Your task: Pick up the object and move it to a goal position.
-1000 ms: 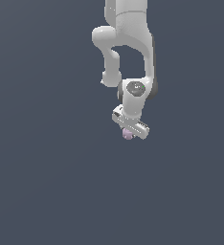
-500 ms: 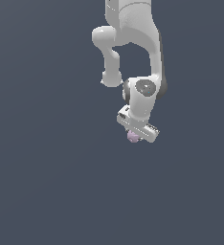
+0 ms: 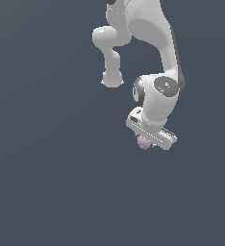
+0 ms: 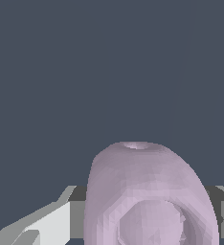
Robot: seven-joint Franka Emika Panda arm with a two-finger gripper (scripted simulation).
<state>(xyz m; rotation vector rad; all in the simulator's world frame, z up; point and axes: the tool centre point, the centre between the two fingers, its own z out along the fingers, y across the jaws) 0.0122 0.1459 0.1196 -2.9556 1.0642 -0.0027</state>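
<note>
The object (image 3: 143, 141) is a small pale lilac-pink lump that peeks out just under the white bar of my gripper (image 3: 146, 141) in the exterior view. In the wrist view the object (image 4: 150, 196) fills the foreground between the grey-white fingers (image 4: 49, 222), with a round hollow in its near face. The gripper is shut on it and holds it in the air, tilted toward the exterior view's right. Most of the object is hidden behind the gripper bar in the exterior view.
The white arm (image 3: 148, 43) hangs from the top of the exterior view, with its wrist (image 3: 160, 93) above the gripper. All around is a plain dark grey-blue ground (image 3: 47, 182). No other object or marker shows.
The arm has carried the gripper and the held object toward the exterior view's right and slightly lower. The wrist has tilted further. The grip on the object is unchanged.
</note>
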